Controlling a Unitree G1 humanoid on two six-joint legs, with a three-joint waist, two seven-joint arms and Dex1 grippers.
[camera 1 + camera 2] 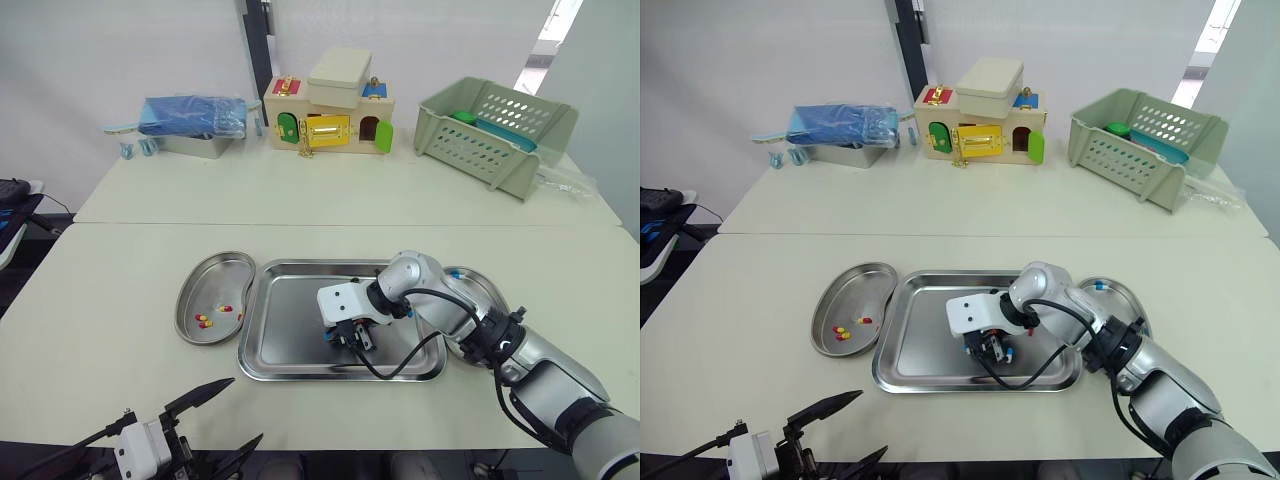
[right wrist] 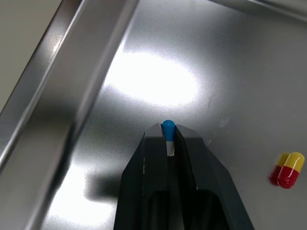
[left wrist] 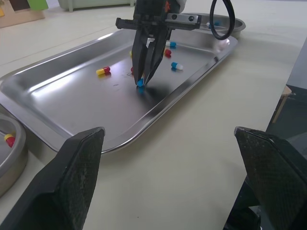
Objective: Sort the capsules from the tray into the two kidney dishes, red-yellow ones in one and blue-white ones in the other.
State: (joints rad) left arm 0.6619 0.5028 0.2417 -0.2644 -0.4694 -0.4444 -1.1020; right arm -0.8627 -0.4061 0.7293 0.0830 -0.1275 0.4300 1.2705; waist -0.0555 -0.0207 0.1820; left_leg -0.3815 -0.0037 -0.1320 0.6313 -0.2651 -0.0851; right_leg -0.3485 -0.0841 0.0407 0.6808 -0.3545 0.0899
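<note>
Pinching a blue-white capsule [image 2: 167, 128] in the clenched right claw [image 3: 142, 80], down in the tray [image 1: 290, 362] (left claw [image 1: 247, 408] spread). Next, probably lifting across to the right kidney dish [image 1: 1130, 300].

Tray [image 1: 290, 345]: one. Kidney dishes [image 1: 190, 292]: two. Red-yellow capsules [image 1: 204, 321] in left dish: three. Plastic basket [image 1: 495, 135]: one. Toy house [image 1: 325, 118]: one.

Bright, even light; glare on tray [image 2: 148, 82].

The cream near tabletop [image 1: 110, 320] and far tabletop [image 1: 360, 185] stand pushed together, a straight seam [image 1: 150, 223] between them. Behind rises a plain white wall [image 1: 100, 50] with a black upright post [image 1: 256, 40]. Daylight glares through a window [image 1: 558, 22] on the far right.
</note>
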